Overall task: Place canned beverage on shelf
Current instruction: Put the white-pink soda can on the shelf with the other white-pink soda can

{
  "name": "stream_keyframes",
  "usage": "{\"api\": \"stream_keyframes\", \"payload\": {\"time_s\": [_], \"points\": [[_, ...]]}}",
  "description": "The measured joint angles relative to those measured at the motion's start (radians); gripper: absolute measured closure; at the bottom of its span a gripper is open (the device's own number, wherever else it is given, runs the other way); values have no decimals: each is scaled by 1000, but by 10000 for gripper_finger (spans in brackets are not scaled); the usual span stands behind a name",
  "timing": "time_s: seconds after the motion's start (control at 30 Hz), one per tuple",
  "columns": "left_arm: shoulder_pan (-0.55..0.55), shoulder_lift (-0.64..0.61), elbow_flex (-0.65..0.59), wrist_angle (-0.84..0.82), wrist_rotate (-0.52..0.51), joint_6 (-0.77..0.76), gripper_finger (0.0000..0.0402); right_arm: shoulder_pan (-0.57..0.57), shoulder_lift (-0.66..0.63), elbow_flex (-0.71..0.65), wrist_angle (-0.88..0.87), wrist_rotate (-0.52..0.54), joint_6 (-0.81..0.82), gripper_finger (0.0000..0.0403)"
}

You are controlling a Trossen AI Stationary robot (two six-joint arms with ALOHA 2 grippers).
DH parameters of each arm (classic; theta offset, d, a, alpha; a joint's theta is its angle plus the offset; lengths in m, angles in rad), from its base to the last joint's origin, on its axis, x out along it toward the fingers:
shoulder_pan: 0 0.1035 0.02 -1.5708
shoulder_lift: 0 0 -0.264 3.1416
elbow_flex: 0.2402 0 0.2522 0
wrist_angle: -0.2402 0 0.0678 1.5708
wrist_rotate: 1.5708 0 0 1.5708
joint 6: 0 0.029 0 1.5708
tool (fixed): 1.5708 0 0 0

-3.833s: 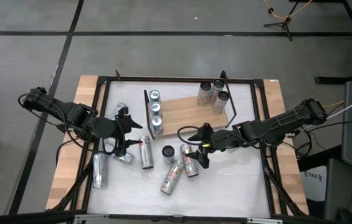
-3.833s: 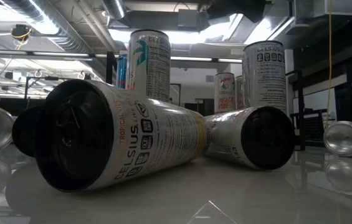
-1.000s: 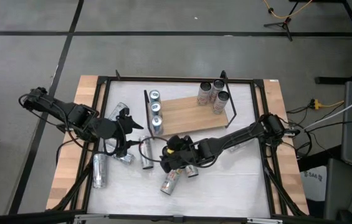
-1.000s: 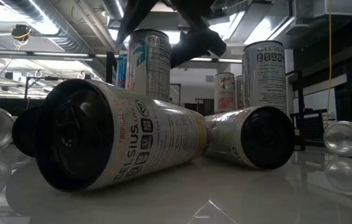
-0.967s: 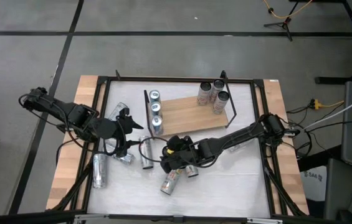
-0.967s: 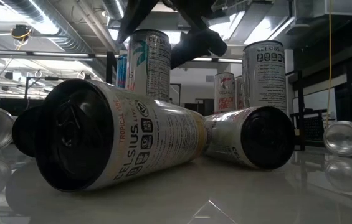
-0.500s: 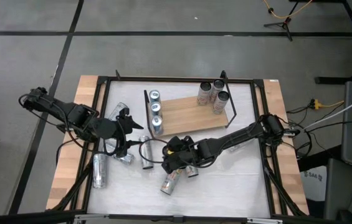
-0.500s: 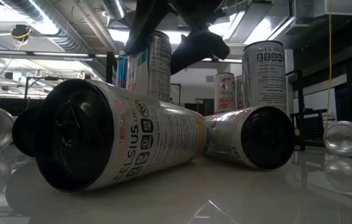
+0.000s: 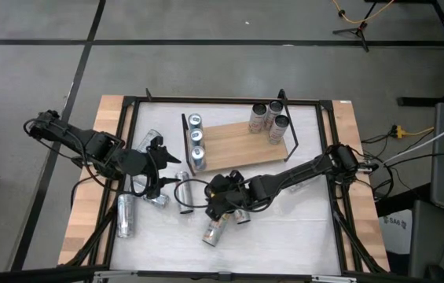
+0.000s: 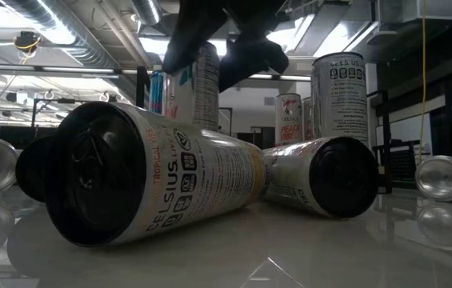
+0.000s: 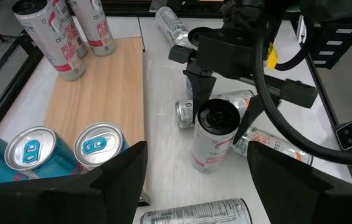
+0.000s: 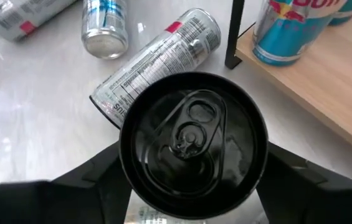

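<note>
A white can with a black top (image 11: 213, 140) stands on the white tabletop in front of the shelf (image 9: 237, 145), a light wooden board with black wire ends. My right gripper (image 11: 220, 121) reaches in from the table's right and is shut on this can. Three blue cans (image 9: 196, 141) stand on the shelf's left end and three white-and-red ones (image 9: 269, 118) on its right end. My left gripper (image 9: 159, 169) hovers open near the shelf's left end, with nothing between its fingers. My right gripper pinches the can's wall just under its black top (image 12: 191, 140), one finger (image 12: 98, 174) on each side. The fingers slant down from above and from the table's right. The can leans a little, its bottom end (image 11: 204, 165) on the tabletop.
Several cans lie on their sides on the tabletop: one close in front of the held can (image 9: 214, 230), one beside it (image 9: 184, 196), another at the near left (image 9: 126, 214). A black frame (image 9: 131, 102) rims the table.
My right gripper has rolled at the wrist and its fingers have closed in on the standing can. The can, upright before, now leans a little. My left gripper has kept still.
</note>
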Motion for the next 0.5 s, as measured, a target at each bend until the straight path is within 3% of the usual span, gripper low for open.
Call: {"api": "stream_keyframes", "payload": {"time_s": [0.5], "points": [[0,0,0,0,0,0,134,0,-140,-1,-81,-10,-114,142]]}}
